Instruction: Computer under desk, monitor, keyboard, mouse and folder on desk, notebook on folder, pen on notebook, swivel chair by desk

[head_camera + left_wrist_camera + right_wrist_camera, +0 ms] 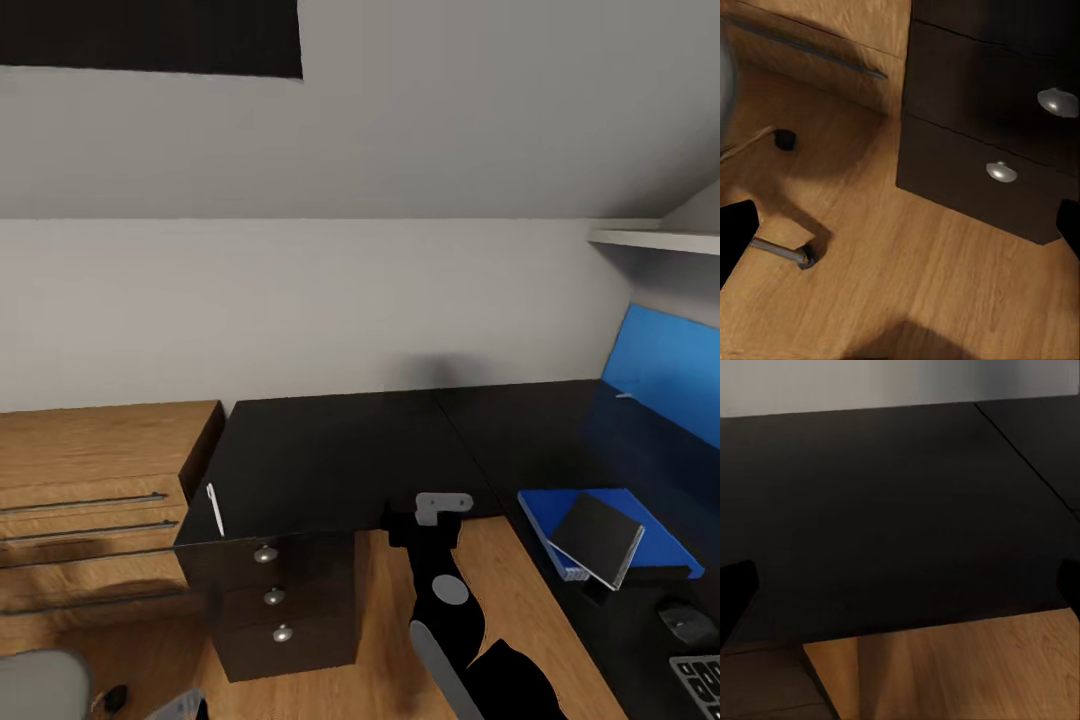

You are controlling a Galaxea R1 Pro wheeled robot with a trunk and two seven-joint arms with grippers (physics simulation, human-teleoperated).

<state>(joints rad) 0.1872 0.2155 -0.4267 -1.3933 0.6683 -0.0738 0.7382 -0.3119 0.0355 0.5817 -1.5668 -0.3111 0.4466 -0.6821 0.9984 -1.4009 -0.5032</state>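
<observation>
While the head camera looks down over the bedroom corner, these things show, from largest to smallest:
desk (340, 450): black L-shaped top against the grey wall, with a pedestal of three drawers with round silver knobs at its left end
wood chest (90, 470): light wood with long bar handles, standing just left of the pedestal
right arm (445, 590): black, reaching from below toward the desk's front edge
folder (600, 520): bright blue, lying flat on the right wing of the desk
swivel chair (40, 685): grey seat corner at lower left; chrome leg and caster (802, 256) on the wood floor near the pedestal
notebook (598, 540): grey cover, resting tilted on the folder
keyboard (700, 682): corner at the lower right edge, on the desk
mouse (688, 620): dark, between keyboard and folder
pen (214, 508): white, on the desk's left end above the drawers
left gripper (900, 232): fingers spread wide, nothing between
right gripper (900, 592): fingers spread wide over the desk edge, nothing between
</observation>
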